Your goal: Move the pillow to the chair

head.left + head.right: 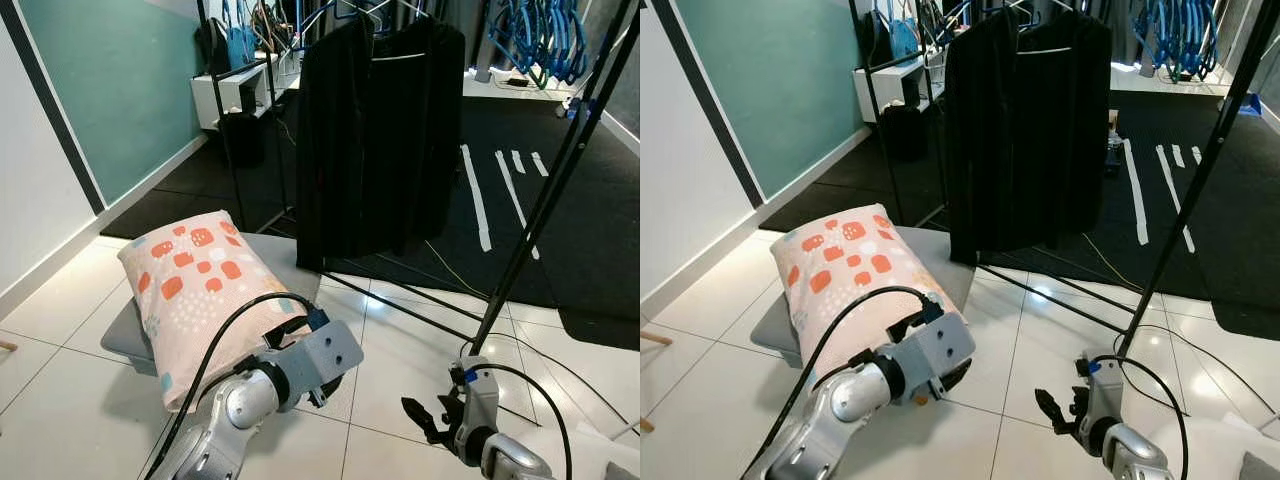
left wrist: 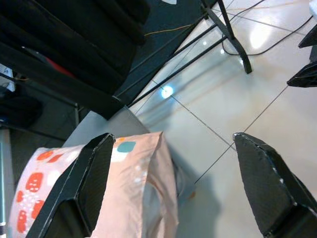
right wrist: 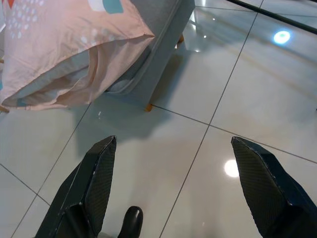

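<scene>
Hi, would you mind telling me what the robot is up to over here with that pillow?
The robot is placing a pink patterned pillow on a low grey chair. The pillow already lies on the seat, one end hanging over the front edge. The left gripper is at that end with its fingers open, both fingers clear of the pillowcase. The right gripper hangs open above the tiled floor, holding nothing. Behind the chair, dark clothes hang on a rack.

The left gripper [image 1: 318, 352] hovers by the near end of the pink pillow [image 1: 195, 290], which lies on a grey chair [image 1: 270, 256]. A black garment [image 1: 378, 140] hangs beyond it; the right gripper [image 1: 425, 418] hovers over white tiles [image 1: 60, 400] to its right.
</scene>
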Controlling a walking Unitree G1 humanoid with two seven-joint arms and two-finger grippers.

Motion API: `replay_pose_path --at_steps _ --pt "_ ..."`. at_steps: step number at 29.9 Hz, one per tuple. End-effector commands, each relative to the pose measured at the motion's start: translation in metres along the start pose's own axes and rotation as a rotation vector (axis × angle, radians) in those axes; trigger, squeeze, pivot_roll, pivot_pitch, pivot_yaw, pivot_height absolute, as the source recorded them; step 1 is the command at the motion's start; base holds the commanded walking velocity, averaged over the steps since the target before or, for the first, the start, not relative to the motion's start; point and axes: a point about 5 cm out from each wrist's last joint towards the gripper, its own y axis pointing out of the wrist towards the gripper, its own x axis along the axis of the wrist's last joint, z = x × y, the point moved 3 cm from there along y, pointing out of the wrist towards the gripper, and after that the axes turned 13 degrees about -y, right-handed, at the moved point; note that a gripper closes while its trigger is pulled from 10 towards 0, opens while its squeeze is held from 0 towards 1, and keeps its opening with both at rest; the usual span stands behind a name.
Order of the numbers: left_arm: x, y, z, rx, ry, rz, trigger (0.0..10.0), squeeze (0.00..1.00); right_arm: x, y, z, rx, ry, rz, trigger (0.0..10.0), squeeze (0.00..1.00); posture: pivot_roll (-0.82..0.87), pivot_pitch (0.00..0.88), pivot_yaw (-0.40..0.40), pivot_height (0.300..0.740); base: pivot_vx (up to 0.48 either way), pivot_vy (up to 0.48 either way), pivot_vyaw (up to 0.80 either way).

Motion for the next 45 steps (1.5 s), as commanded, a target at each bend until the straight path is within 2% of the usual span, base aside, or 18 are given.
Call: replay_pose_path --at_steps 1,9,23,45 --pt "-0.004 0.000 -0.003 -0.023 0.032 0.021 10.0 0.00 -0.003 -0.001 0.001 -0.003 0.014 -0.002 10.0 0.00 -0.13 0.012 -0.015 0.740 0.000 0.000 0.00" --pt "-0.010 -0.003 -0.005 -0.041 -0.062 0.036 10.0 0.00 -0.006 -0.003 0.002 0.008 0.014 0.002 10.0 0.00 -0.11 0.012 -0.028 0.740 0.000 0.000 0.00" --pt "-0.009 -0.008 -0.016 -0.074 -0.039 0.030 10.0 0.00 -0.014 -0.005 0.009 0.026 0.014 0.012 10.0 0.00 -0.12 0.000 -0.012 0.740 0.000 0.000 0.00" --pt "-0.013 -0.022 -0.012 -0.079 -0.037 0.034 10.0 0.00 -0.016 -0.005 0.022 0.024 0.023 -0.027 10.0 0.00 -0.14 0.000 0.035 0.740 0.000 0.000 0.00"
